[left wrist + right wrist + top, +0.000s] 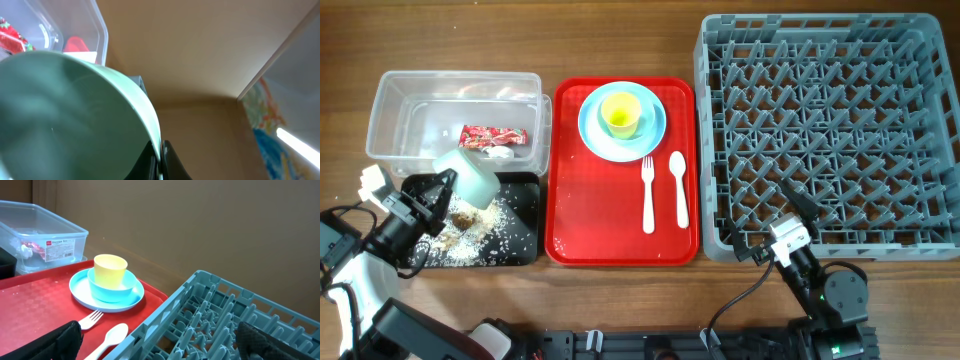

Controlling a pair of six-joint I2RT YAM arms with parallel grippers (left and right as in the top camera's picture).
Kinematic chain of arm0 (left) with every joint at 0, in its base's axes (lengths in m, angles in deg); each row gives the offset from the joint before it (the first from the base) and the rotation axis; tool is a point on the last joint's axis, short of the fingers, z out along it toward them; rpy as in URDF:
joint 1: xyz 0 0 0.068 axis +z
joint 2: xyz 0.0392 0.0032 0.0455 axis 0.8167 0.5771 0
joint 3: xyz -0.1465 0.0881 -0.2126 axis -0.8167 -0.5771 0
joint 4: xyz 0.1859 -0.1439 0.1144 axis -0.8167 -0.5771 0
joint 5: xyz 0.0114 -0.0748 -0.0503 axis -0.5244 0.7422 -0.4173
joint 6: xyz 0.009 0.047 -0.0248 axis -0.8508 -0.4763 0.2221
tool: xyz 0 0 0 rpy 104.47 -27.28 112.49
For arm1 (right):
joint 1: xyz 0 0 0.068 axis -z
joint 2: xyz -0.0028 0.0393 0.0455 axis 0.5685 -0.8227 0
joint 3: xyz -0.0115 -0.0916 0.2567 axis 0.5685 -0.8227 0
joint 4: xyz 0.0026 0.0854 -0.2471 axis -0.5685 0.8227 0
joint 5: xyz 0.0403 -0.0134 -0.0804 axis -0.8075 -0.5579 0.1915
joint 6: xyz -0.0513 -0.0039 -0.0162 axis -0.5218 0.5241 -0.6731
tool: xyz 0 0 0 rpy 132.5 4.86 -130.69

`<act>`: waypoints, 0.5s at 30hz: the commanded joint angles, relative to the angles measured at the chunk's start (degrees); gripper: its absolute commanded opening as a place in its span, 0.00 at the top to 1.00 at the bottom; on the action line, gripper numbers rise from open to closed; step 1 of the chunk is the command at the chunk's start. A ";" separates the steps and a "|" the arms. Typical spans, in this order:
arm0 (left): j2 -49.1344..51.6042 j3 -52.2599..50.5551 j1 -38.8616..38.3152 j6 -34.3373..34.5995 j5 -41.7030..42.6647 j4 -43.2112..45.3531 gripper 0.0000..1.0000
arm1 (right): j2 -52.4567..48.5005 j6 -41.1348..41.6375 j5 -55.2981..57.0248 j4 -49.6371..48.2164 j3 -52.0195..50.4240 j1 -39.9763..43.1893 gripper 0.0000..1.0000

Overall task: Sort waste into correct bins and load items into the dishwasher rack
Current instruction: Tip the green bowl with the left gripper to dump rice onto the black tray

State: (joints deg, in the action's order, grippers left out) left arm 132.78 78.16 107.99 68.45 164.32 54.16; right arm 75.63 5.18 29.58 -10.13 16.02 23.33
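A wooden table (620,40) seen from above. At the left, the left pincer (445,185) is clamped on the rim of a mint green bowl (470,175), which is tipped on its side over a shallow black tray (520,195). Whitish rice-like scraps (470,235) lie scattered in that tray. Just behind it, a clear plastic tub (390,110) holds a crinkled red snack wrapper (492,135) with a small white tissue (500,153) beside it. In the middle, a flat red tray (570,200) carries a light blue plate (595,135); on the plate a yellow cup (621,113) sits inside a light blue bowl (112,290). A white fork (647,190) and white spoon (679,188) lie side by side nearer the robot. At the right stands the large grey pegged rack (830,120), nothing in it. The right pincer (792,208) hangs at the rack's near left corner, fingers wide apart, holding nothing.
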 commanded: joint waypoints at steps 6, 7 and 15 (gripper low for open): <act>0.37 -0.17 0.98 3.58 1.92 -3.76 0.96 | 0.46 -0.09 -0.37 -0.15 -0.07 0.00 0.00; 0.37 -0.17 1.01 3.52 1.90 -3.87 0.96 | 0.46 -0.07 -0.39 -0.15 -0.07 0.00 0.00; 0.33 -0.17 0.90 4.72 1.90 -5.29 0.96 | 0.46 -0.09 -0.37 -0.15 -0.07 0.00 0.00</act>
State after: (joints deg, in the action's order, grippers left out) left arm 132.83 77.98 108.56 72.91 164.54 47.32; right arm 75.63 5.18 29.58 -10.13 16.02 23.33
